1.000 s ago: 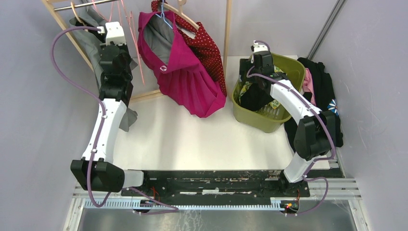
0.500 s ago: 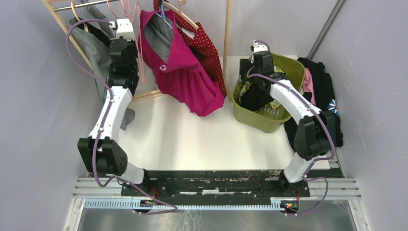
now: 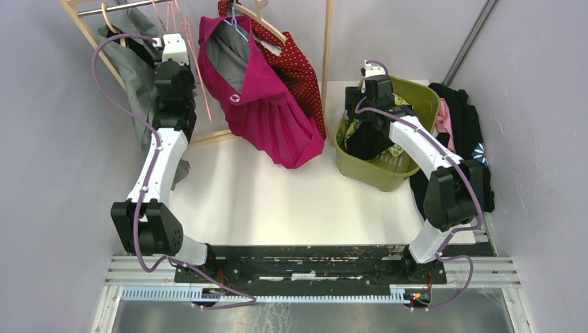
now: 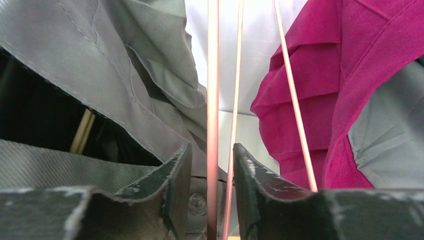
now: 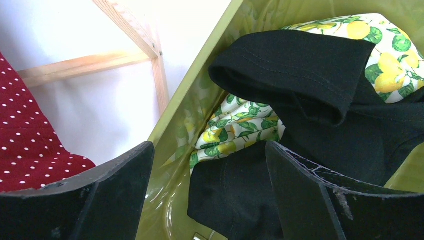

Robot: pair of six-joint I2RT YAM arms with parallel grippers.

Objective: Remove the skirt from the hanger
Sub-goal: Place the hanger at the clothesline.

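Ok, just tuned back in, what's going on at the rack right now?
The left gripper is up at the clothes rack, its jaws slightly open with a thin pink hanger wire standing between them. A grey garment is on one side and the magenta pleated garment on the other, both hanging on the rack. The right gripper hangs open over the green basket, above a black garment and lemon-print cloth, holding nothing.

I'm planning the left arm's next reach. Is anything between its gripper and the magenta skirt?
Yes. Thin pink hanger wires hang there. One runs through the slightly open jaws of the left gripper, untouched on either side. Others stand to its right, in front of the skirt.
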